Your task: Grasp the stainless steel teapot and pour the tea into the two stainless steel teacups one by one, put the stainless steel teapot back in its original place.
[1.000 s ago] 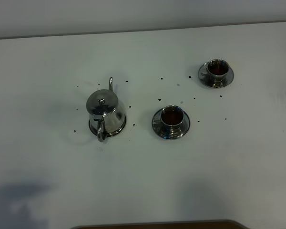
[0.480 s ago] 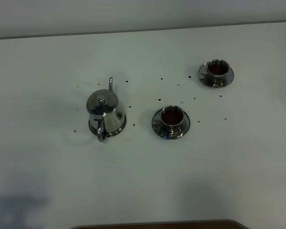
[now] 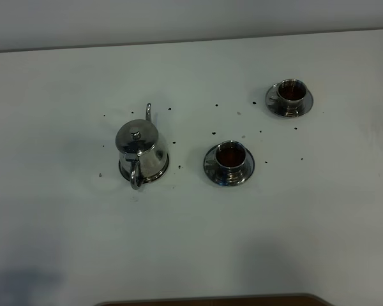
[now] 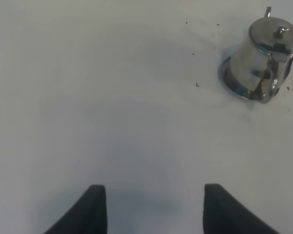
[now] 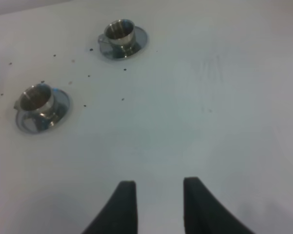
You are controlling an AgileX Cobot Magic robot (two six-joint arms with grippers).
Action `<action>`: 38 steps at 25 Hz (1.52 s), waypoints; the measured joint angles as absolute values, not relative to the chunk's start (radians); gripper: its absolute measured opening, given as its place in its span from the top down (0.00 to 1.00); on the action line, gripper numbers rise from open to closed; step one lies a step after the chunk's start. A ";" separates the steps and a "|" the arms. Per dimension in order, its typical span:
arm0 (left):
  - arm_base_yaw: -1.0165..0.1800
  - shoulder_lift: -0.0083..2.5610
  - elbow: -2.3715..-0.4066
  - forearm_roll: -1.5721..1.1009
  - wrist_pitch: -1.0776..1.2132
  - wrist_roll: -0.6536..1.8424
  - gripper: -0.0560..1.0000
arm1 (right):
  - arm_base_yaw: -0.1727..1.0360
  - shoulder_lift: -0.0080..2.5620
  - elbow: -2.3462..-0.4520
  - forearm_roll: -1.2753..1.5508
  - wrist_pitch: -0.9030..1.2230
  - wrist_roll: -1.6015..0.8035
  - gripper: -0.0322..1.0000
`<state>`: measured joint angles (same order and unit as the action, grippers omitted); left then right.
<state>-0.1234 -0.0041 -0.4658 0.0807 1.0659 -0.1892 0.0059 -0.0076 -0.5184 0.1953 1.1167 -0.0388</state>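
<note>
Exterior high view: teapot (image 3: 140, 152) stands upright on its coaster (image 3: 154, 172), left of centre; 2 teacups (image 3: 232, 156) (image 3: 291, 93) on saucers to its right both hold dark liquid. Neither arm appears there. Left gripper (image 4: 149, 207) has jaws wide apart; right gripper (image 5: 158, 204) jaws slightly apart. Both are well clear. Risk: scattered dark specks on the table (image 3: 191, 242) suggest splashing; any arm sweep could knock the filled cups.

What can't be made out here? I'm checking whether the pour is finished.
- Tea left in the teapot: its lid covers it in both views showing it.
- Coaster under the teapot: only a rim shows.
- Dark specks on the table: too small to identify.
- Both arms: outside the high view.
</note>
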 joint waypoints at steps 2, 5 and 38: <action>-0.123 -0.004 -0.466 0.081 1.066 -0.189 0.48 | 0.008 -0.008 -0.518 0.195 1.117 -0.039 0.73; -0.123 -0.004 -0.466 0.081 1.066 -0.189 0.48 | 0.024 -0.008 -0.518 0.195 1.117 -0.040 0.73; -0.034 -0.004 -0.466 0.085 1.067 -0.189 0.48 | -0.022 -0.008 -0.518 0.199 1.117 -0.040 0.73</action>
<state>-0.0344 -0.0041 -0.4658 0.0851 1.0669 -0.1892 -0.0219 -0.0076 -0.5184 0.1988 1.1167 -0.0397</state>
